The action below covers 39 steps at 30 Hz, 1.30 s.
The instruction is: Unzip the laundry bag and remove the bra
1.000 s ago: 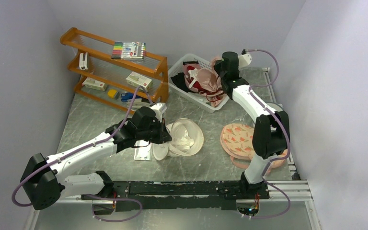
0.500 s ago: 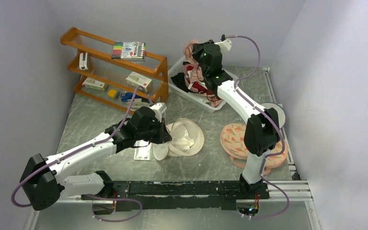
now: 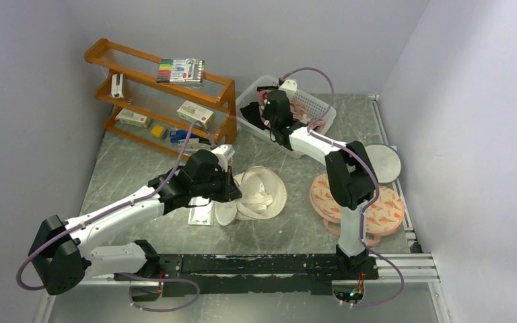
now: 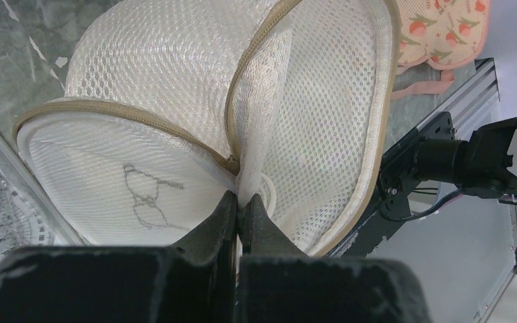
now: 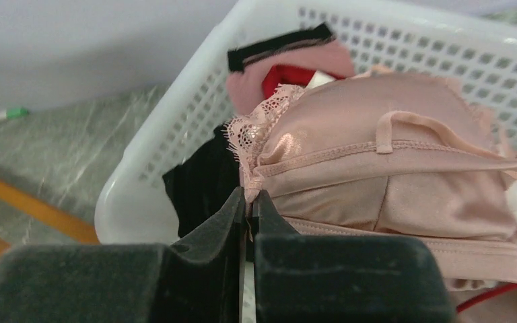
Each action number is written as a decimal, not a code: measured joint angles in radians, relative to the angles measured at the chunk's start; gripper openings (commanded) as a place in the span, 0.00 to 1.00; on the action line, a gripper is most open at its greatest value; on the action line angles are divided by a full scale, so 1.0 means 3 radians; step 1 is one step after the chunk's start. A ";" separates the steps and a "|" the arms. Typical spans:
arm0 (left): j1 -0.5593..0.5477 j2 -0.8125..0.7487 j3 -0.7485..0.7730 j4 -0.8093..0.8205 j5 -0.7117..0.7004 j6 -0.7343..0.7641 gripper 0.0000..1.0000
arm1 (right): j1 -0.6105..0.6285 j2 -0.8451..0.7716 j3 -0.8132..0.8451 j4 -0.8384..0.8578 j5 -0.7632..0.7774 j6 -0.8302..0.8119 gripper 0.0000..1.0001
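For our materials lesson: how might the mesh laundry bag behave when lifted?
Probably floppy: the laundry bag creases where the left gripper pinches it. Likely light: thin open netting. Its zip rim may keep some shape.

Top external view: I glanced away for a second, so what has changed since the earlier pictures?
The right gripper, shut on the pink bra, swung leftward across the white basket, lowering the bra on the way, and is now low over the basket's left side. Its arm no longer hides the grey disc. The left gripper stayed clamped on the laundry bag, which has not moved.
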 measured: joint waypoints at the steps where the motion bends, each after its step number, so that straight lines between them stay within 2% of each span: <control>1: 0.0000 0.0010 0.0000 0.0001 0.0005 0.0000 0.07 | 0.0019 0.0020 -0.0011 -0.0004 -0.0064 -0.0013 0.08; 6: 0.0000 0.0017 0.0000 0.0003 0.0018 0.0000 0.07 | 0.0004 0.0130 0.0018 -0.0161 -0.0392 -0.0024 0.34; 11: 0.0000 0.0014 0.0000 0.0000 0.0018 0.0000 0.07 | -0.0153 0.0144 0.0225 -0.0559 -0.0760 -0.0043 0.51; 13: 0.0000 0.0005 0.0000 0.0000 0.0018 -0.0001 0.07 | -0.0248 0.0050 0.0247 -0.0694 -0.0949 -0.0055 0.62; 16: 0.0000 -0.0003 0.0000 0.0001 0.0018 -0.0013 0.07 | -0.0390 -0.0352 0.0072 -0.0879 -0.1270 -0.0141 0.77; 20: 0.0000 -0.0003 0.0000 0.0013 0.0022 -0.0023 0.07 | -0.0434 -0.1221 -0.0411 -0.0960 -0.1620 -0.0294 0.87; 25: 0.0000 -0.0001 -0.0001 0.0017 0.0022 -0.0010 0.07 | -0.0384 -0.2182 -0.1047 -0.0985 -0.1902 -0.0458 0.89; 30: 0.0000 0.0009 -0.0031 0.0029 0.0020 0.0039 0.07 | -0.0362 -0.3002 -0.2022 -0.1096 -0.2238 -0.0462 0.87; 34: 0.0000 0.0011 -0.0071 0.0031 0.0019 0.0052 0.07 | -0.0198 -0.3427 -0.2477 -0.1279 -0.2435 -0.0392 0.74; 39: 0.0001 0.0011 -0.0071 0.0038 0.0019 0.0066 0.07 | 0.0327 -0.3765 -0.2529 -0.1363 -0.2510 -0.0392 0.62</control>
